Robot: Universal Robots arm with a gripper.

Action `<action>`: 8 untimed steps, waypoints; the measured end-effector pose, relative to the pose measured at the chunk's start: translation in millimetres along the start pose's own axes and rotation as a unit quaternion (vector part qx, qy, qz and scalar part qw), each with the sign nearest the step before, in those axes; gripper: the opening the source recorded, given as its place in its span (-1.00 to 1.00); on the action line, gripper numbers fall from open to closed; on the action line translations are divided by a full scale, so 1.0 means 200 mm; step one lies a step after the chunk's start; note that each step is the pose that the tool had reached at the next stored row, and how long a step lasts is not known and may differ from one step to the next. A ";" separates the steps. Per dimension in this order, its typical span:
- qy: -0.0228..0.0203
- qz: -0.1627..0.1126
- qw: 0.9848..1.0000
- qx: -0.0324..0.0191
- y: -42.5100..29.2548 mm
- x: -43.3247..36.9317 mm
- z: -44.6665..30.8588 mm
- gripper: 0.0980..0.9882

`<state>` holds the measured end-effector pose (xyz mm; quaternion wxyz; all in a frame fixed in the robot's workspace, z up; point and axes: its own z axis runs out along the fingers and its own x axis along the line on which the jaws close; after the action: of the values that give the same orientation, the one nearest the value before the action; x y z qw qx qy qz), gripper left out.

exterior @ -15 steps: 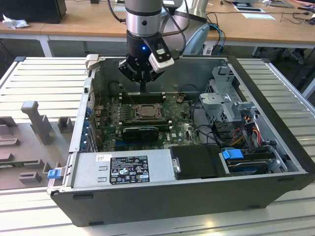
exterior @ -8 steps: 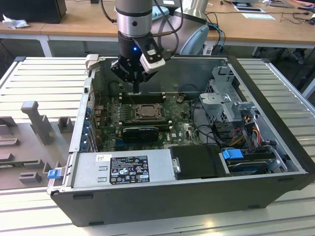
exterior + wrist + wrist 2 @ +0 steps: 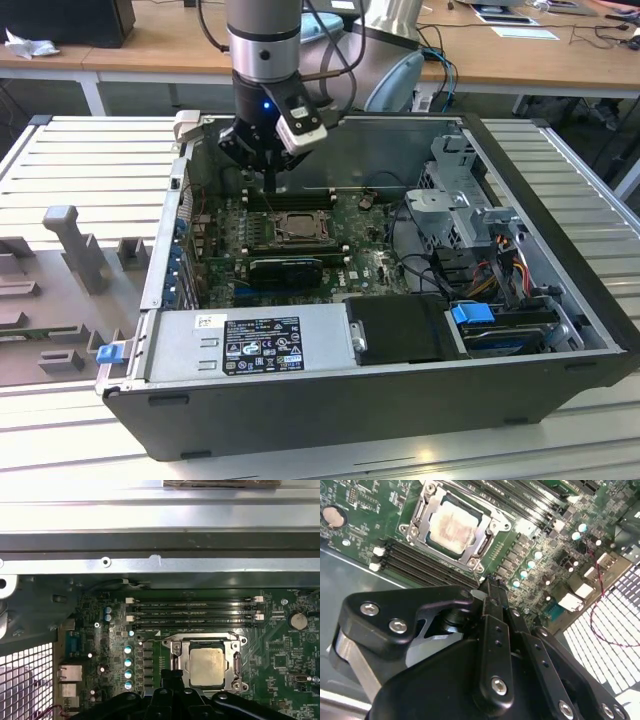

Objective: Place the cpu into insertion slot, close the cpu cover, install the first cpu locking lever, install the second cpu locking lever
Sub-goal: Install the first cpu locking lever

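While I watch from the remote station, these are my readings:

Jaws: I see the gripper [image 3: 492, 587] with its two black fingers [image 3: 495, 630] pressed together, nothing between them; the tip hangs just beside the socket's edge, above the memory slots [image 3: 427, 570]. Whether it touches the board I cannot tell.

Arm: in the exterior view I have the gripper [image 3: 272, 182] reaching down into the open computer case [image 3: 380, 400], over the far side of the motherboard [image 3: 370, 255].

Cpu: the cpu [image 3: 206, 666] lies flat in the insertion slot [image 3: 176, 650]; in the second wrist view its grey top [image 3: 452, 527] carries pale smears.

Cpu cover: the cpu cover [image 3: 422, 507] lies down around the chip, which shows through its window.

Levers: I cannot tell how they sit.

Desk: the case rests on a ribbed metal desk [image 3: 560, 160].
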<state>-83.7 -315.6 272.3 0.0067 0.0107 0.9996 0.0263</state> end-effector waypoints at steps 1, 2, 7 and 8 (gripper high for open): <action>0.000 0.000 1.000 0.000 0.002 0.003 0.009 -0.98; 0.000 0.000 1.000 0.000 0.006 0.006 0.019 -0.98; 0.000 0.000 1.000 0.000 0.013 0.083 0.035 -0.98; 0.000 0.000 1.000 0.000 0.013 0.100 0.035 -0.98</action>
<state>-103.6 -312.1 265.3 0.0067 0.0107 0.9996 0.0265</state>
